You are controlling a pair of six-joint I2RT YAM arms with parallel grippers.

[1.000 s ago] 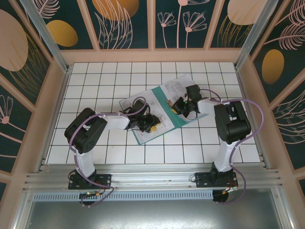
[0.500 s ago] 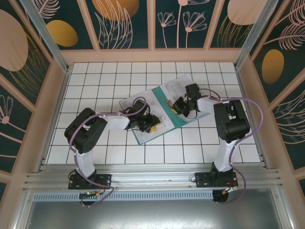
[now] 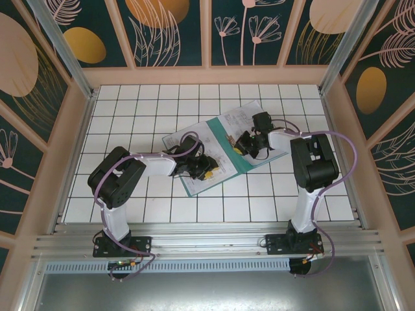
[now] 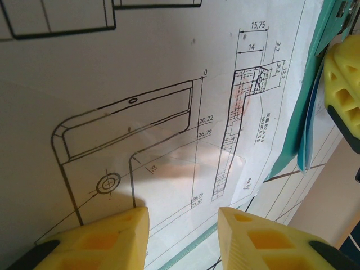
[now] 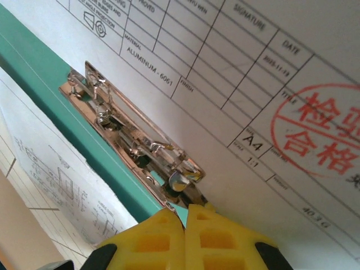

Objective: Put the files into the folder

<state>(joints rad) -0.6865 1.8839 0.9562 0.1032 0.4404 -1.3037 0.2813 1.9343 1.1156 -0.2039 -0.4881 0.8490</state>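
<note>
The dark green folder [image 3: 248,163] lies open in the middle of the table, with white printed files [image 3: 214,139] spread over it. My left gripper [image 3: 202,170] is low over the near-left sheet. In the left wrist view it [image 4: 183,236] stands open above a line drawing [image 4: 140,140], with nothing between the fingers. My right gripper [image 3: 242,145] is at the folder's spine. In the right wrist view it [image 5: 184,216] is shut, its tips against the near end of the metal clip [image 5: 132,143], between the green folder strip [image 5: 39,76] and a red-stamped sheet [image 5: 253,73].
The white tiled table [image 3: 130,110] is ringed by a pale wooden wall [image 3: 207,74]. The right gripper's yellow finger [image 4: 343,84] shows at the right edge of the left wrist view, close beside the left gripper.
The right gripper has crept slightly away from the bases along the folder's spine. The left arm has not moved.
</note>
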